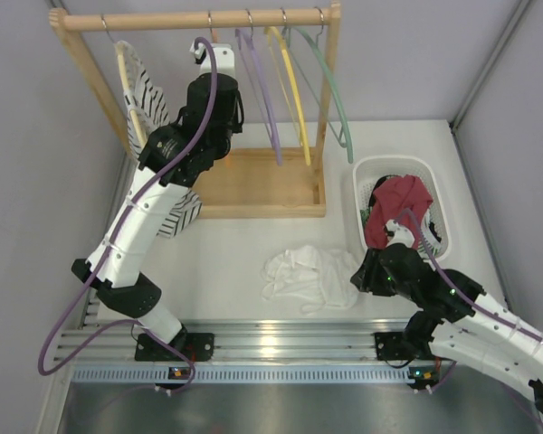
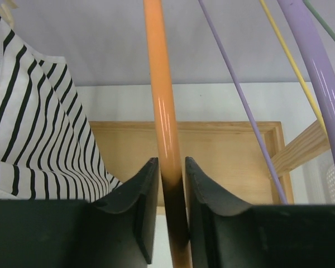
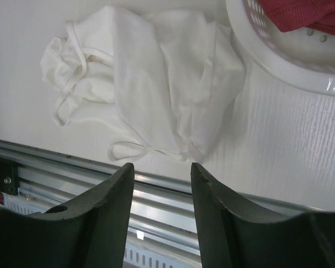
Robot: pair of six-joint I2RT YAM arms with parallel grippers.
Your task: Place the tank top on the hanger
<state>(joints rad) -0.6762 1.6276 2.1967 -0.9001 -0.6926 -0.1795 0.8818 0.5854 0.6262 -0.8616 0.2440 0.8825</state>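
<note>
White tabletop (image 1: 244,244) under me, pale grey walls (image 1: 36,136) around, a metal rail (image 1: 281,344) along the near edge. A wooden rack (image 1: 190,19) stands at the back and a white basket (image 1: 362,172) holding a red garment (image 1: 398,203) sits to my right.

The tank top (image 1: 309,276) lies crumpled on the tabletop just left of the basket: plain, thin, white, its narrow straps looping out.

My left pincer (image 2: 171,164) is closed around the orange hanger (image 2: 163,128) on the rack, beside a striped top (image 2: 39,128). My right pincer (image 3: 162,167) hovers over the tank top's near edge, jaws apart and holding nothing.
</note>
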